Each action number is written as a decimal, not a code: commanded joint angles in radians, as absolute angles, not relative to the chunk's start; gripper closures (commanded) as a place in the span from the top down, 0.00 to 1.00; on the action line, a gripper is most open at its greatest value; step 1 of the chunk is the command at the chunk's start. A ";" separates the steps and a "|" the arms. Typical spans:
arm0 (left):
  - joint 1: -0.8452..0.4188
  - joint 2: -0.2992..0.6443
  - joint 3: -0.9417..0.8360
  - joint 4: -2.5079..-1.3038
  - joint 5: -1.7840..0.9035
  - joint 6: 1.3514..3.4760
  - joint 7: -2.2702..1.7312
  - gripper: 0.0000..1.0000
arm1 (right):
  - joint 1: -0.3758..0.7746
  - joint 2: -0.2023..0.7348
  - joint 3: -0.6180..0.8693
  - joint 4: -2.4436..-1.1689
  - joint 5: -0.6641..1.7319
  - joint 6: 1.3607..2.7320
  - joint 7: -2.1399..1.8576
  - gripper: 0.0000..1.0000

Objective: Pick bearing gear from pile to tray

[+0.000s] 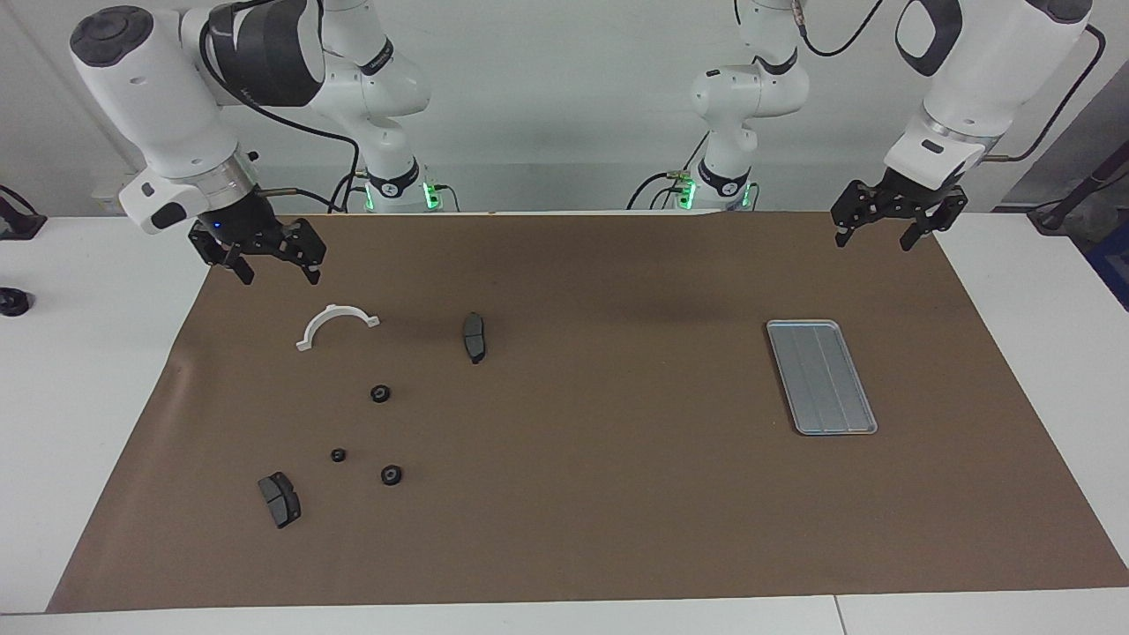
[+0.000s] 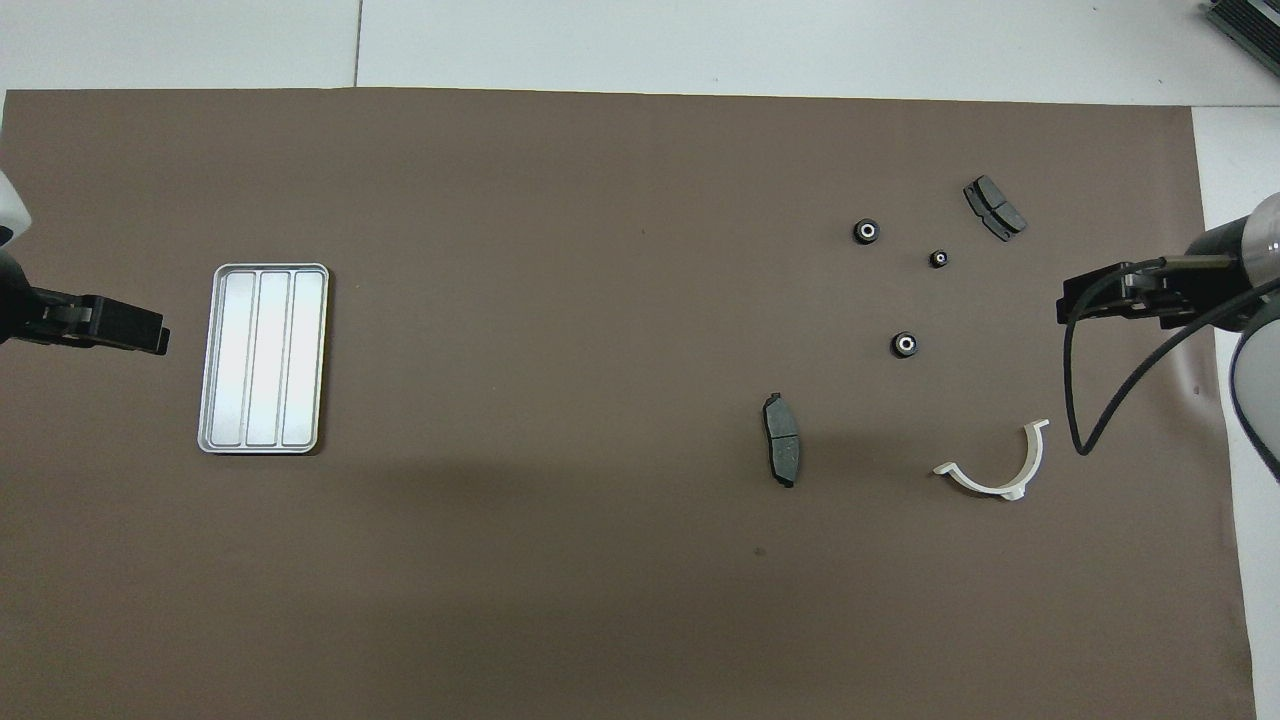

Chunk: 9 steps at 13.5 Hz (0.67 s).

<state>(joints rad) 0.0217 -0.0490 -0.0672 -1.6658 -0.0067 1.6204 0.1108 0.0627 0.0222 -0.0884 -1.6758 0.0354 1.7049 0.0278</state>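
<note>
The pile lies on the brown mat toward the right arm's end: three small black gears (image 1: 380, 393) (image 1: 338, 455) (image 1: 392, 475), two dark grey brake pads (image 1: 474, 337) (image 1: 280, 499) and a white half-ring bracket (image 1: 335, 322). The overhead view shows the gears (image 2: 904, 345) (image 2: 938, 259) (image 2: 866, 232) and the bracket (image 2: 1000, 470). The silver tray (image 1: 820, 377) (image 2: 264, 358) lies empty toward the left arm's end. My right gripper (image 1: 280, 275) (image 2: 1070, 305) is open and empty, raised over the mat's edge beside the bracket. My left gripper (image 1: 873, 242) (image 2: 150, 335) is open and empty, raised over the mat beside the tray.
The brown mat (image 1: 600, 494) covers most of the white table (image 1: 79, 397). A small black object (image 1: 13, 302) sits on the table off the mat at the right arm's end. The brake pads also show in the overhead view (image 2: 783, 452) (image 2: 994, 207).
</note>
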 commanded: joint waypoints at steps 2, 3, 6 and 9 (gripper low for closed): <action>0.031 -0.066 -0.067 -1.683 -0.015 1.623 0.120 1.00 | 0.045 -0.003 -0.087 -1.703 0.037 1.703 -0.037 1.00; 0.031 -0.066 -0.067 -1.683 -0.015 1.623 0.121 1.00 | 0.040 -0.003 -0.089 -1.704 0.037 1.704 -0.061 1.00; 0.031 -0.066 -0.067 -1.683 -0.015 1.623 0.121 1.00 | 0.038 -0.011 -0.089 -1.729 0.040 1.721 -0.055 1.00; 0.031 -0.066 -0.067 -1.683 -0.015 1.623 0.121 1.00 | 0.038 -0.003 -0.087 -1.793 0.040 1.823 -0.061 1.00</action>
